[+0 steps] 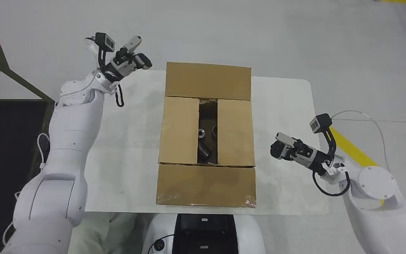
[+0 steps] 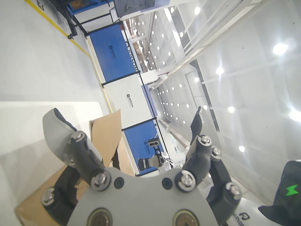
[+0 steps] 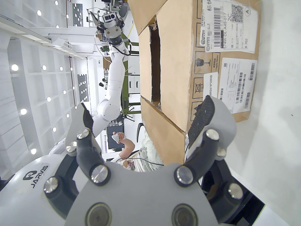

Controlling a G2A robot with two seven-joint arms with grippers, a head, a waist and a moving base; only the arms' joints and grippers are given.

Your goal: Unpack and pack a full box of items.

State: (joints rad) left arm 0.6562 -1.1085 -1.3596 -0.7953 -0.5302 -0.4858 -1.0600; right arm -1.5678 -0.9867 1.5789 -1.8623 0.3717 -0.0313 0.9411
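Cardboard box centred on white table, two flaps lying flat and two inner ones leaving a narrow gap. Dark rounded items inside, kind not discernible. Left gripper near far left corner, jaws spread, empty. Right gripper beside right wall, likewise spread, empty. Likely step: opening flaps. Best hooked at inner edges, folded outward, box kept steady.
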